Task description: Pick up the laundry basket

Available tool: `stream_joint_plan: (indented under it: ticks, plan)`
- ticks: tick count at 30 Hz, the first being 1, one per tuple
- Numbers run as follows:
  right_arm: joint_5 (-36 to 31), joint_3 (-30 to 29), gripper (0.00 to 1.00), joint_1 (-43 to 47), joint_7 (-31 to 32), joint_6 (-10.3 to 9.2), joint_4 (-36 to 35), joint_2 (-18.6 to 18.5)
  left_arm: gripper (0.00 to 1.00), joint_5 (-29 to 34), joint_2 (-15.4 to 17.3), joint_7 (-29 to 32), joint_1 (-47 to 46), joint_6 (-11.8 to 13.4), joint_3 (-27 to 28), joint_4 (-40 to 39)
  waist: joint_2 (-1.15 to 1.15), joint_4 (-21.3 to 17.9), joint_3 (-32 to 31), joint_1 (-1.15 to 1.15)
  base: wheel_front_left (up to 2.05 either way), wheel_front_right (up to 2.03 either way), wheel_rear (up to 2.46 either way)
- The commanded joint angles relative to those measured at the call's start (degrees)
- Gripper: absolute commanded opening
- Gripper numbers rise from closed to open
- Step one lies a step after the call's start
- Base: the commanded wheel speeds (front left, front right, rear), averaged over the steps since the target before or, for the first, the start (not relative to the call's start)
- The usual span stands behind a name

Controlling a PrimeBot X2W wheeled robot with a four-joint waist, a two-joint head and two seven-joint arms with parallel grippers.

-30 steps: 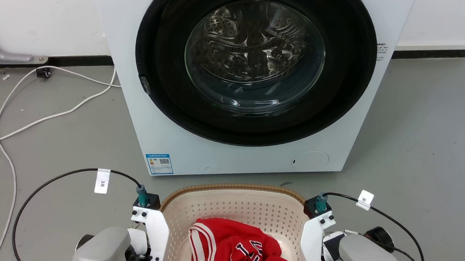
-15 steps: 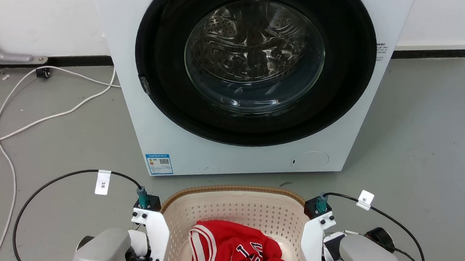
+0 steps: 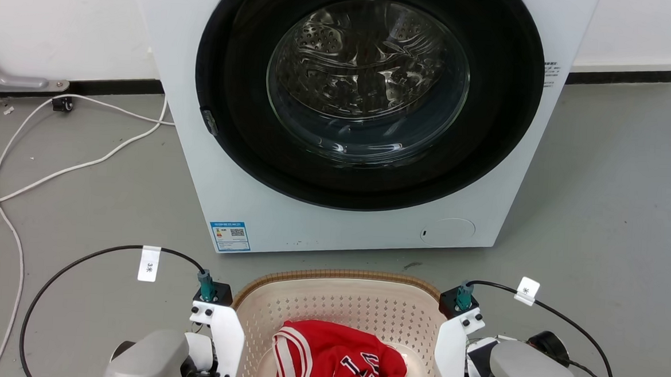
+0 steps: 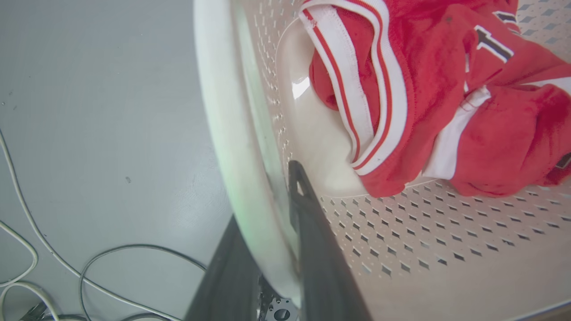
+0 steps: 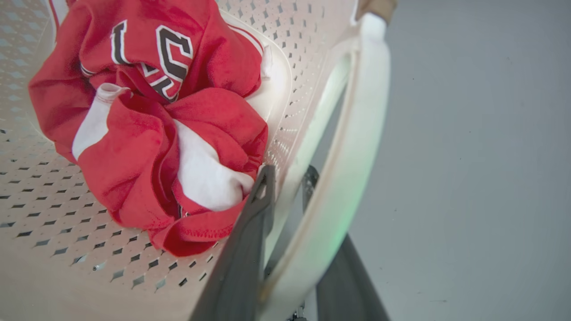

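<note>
Before washing machine (image 3: 310,227), laundry basket (image 3: 336,275), grey floor (image 3: 599,196)

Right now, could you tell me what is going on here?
The robot has both end effectors on the laundry basket, in front of the washing machine. The left end effector straddles the left handle, the right end effector the right handle, apparently clamped. A red jersey lies inside.

Laundry basket (image 3: 336,276) with its red garment (image 3: 338,361) slightly lower in the head view, perhaps nearer the robot.
</note>
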Motion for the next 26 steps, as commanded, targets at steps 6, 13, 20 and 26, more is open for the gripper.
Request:
stream_joint_plan:
  ticks: [6, 13, 20, 26]
  plan:
    - [1.5, 1.8, 0.0, -1.1, -0.2, 0.75, -0.4, 0.7, 0.0, -1.0, -0.3, -0.5, -1.5, -0.5, -1.2, -0.4, 0.0, 0.0, 0.0, 0.0, 0.0, 0.0, 0.0]
    - [2.7, 3.1, 0.0, -1.2, -0.5, 0.75, -0.2, 0.7, 0.0, -2.0, -0.2, -0.8, -1.7, -0.5, -2.1, -0.3, 0.0, 0.0, 0.0, 0.0, 0.0, 0.0, 0.0]
    - [3.8, 4.1, 0.0, -1.3, -0.6, 0.75, 0.0, 0.8, 0.0, -2.9, -0.1, -0.9, -1.8, -0.5, -3.1, -0.2, 0.0, -0.2, -0.1, 0.0, 0.0, 0.0, 0.0]
    - [4.5, 4.9, 0.0, -1.3, -0.8, 0.75, 0.1, 0.9, 0.0, -3.6, -0.2, -1.0, -1.9, -0.5, -3.8, -0.2, 0.0, -0.2, -0.2, 0.0, 0.0, 0.0, 0.0]
